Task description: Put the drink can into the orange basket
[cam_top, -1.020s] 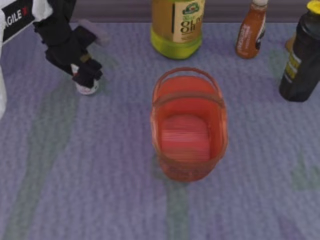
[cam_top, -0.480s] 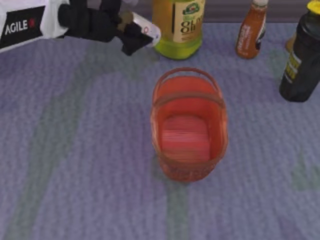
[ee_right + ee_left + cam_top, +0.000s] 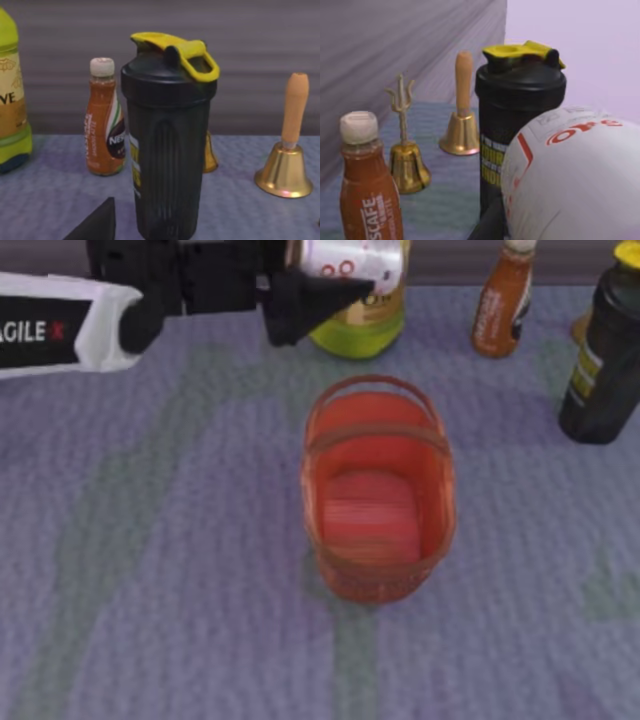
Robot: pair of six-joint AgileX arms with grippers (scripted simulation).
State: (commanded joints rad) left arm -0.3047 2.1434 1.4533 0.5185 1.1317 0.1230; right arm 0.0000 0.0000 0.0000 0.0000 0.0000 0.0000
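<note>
— Where is the drink can (image 3: pixel 352 262)?
— Gripped in the left hand (image 3: pixel 330 285), lying sideways, raised beyond the orange basket (image 3: pixel 378 490)'s far rim.
— And the right hand?
— Out of sight, parked.

The bench (image 3: pixel 150 570) is wearing a matt, rough-woven purple cloth. The basket (image 3: pixel 440 480) is showing a ribbed, woven-look orange wall with a dull sheen. The can (image 3: pixel 580 180) is looking smooth and satiny white (red print on it). The shaker (image 3: pixel 167 150) is looking like matt black plastic, its lid glossier yellow. The bell (image 3: pixel 283 172) is gleaming like polished brass under a plain wooden handle.
</note>
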